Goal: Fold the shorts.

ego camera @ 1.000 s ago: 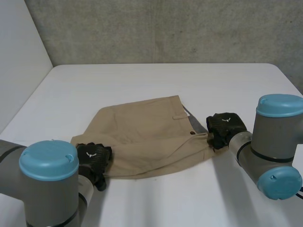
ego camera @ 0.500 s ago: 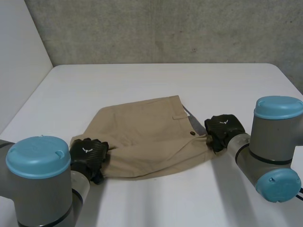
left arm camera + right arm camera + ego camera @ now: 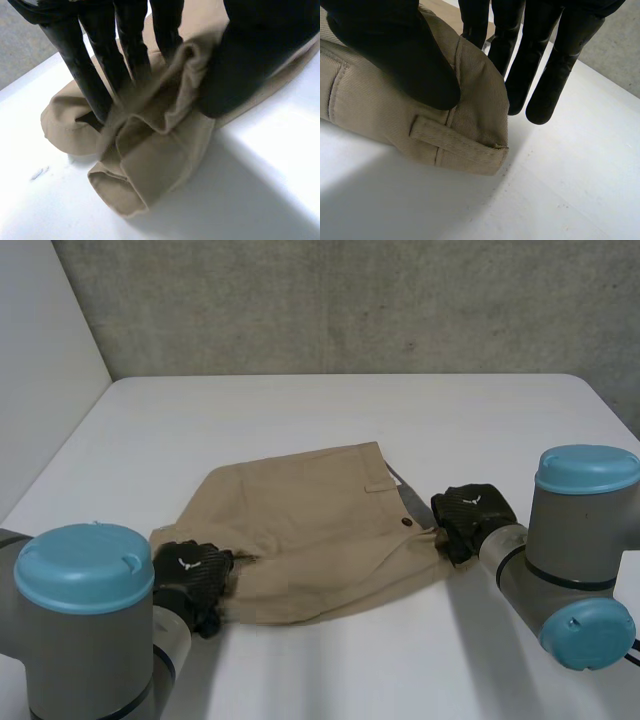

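One pair of tan shorts point(image 3: 320, 530) lies flat in the middle of the white table point(image 3: 330, 410), a little toward the near side, waist end to the right and leg end to the left. Left hand point(image 3: 190, 575) sits on the near left corner, at the leg hem. In its wrist view the fingers point(image 3: 95, 70) dig into a bunched roll of cloth with the thumb point(image 3: 250, 65) pressing from the other side: grasping the shorts. Right hand point(image 3: 468, 512) is at the right edge, on the waistband just beside the button point(image 3: 407, 523). Its thumb is down on the waistband corner by a belt loop point(image 3: 455, 141), and the fingers reach past behind the cloth, so I read that as a pinch on the corner too. Risks: the left hold has several rumpled layers in it, so a lift could shed the bottom layer or carry the crumple into the fold. The right bite is small and right at the corner, so the stiff waistband may slide out under tension. If one hand rises or travels ahead of the other, the fold line will likely skew. Count: one pair of shorts, two hands on it, one button, one belt loop at the right thumb.
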`<action>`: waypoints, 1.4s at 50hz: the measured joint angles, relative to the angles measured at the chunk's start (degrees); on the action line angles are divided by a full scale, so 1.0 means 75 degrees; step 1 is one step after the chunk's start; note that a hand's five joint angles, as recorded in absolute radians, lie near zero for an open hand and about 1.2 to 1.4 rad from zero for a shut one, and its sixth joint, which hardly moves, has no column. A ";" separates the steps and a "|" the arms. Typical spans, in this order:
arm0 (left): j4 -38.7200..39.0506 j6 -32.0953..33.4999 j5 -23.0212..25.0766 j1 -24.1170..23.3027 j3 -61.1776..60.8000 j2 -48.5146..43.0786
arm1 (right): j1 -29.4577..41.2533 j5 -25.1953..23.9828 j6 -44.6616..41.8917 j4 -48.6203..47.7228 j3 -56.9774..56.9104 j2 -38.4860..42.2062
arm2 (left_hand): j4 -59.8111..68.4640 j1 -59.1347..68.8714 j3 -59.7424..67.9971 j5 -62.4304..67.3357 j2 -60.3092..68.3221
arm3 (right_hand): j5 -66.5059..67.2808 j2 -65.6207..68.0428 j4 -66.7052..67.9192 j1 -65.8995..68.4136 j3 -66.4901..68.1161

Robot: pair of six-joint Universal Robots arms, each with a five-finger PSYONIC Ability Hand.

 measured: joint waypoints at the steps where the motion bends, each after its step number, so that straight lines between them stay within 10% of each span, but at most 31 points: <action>1: -0.0035 0.0000 0.0015 -0.0005 0.0007 0.0013 | 0.0000 0.0000 -0.0003 0.0000 0.0000 0.0000 | 0.1041 0.1075 0.0892 0.1014 0.1005 | 0.0000 0.0000 0.0001 0.0000 0.0000; 14: -0.0528 -0.0031 0.0777 0.0288 0.0262 0.1126 | -0.0038 -0.0005 -0.1106 0.0315 0.0015 -0.0273 | 0.2358 0.1666 0.2133 0.1902 0.2144 | 0.0000 0.0000 0.0001 0.0000 0.0000; 28: -0.2105 -0.0635 0.3097 0.2260 0.1857 0.2348 | -0.0064 -0.0033 -0.2778 0.1197 -0.0539 -0.2414 | 0.2361 0.1666 0.2147 0.1902 0.2173 | 0.0001 0.0001 0.0001 0.0000 0.0000; 47: -0.2352 -0.1193 0.3545 0.2944 0.4148 0.0097 | 0.0083 -0.0130 -0.2793 0.3462 -0.3001 -0.1875 | 0.2362 0.1666 0.2169 0.1902 0.2180 | 0.0001 0.0001 0.0001 0.0000 0.0000; 57: -0.0933 -0.0524 0.2596 0.2598 0.6242 -0.2062 | 0.0381 0.0463 -0.2845 0.0923 -0.4249 0.0161 | 0.2363 0.1666 0.2169 0.1902 0.2180 | 0.0001 0.0001 0.0001 0.0000 0.0000; 70: 0.3471 -0.0031 0.1491 0.2061 0.8273 -0.2147 | 0.0596 0.1073 -0.2946 -0.4294 -0.5310 0.0561 | 0.2365 0.1666 0.2170 0.1902 0.2197 | 0.0001 0.0001 0.0004 0.0000 0.0000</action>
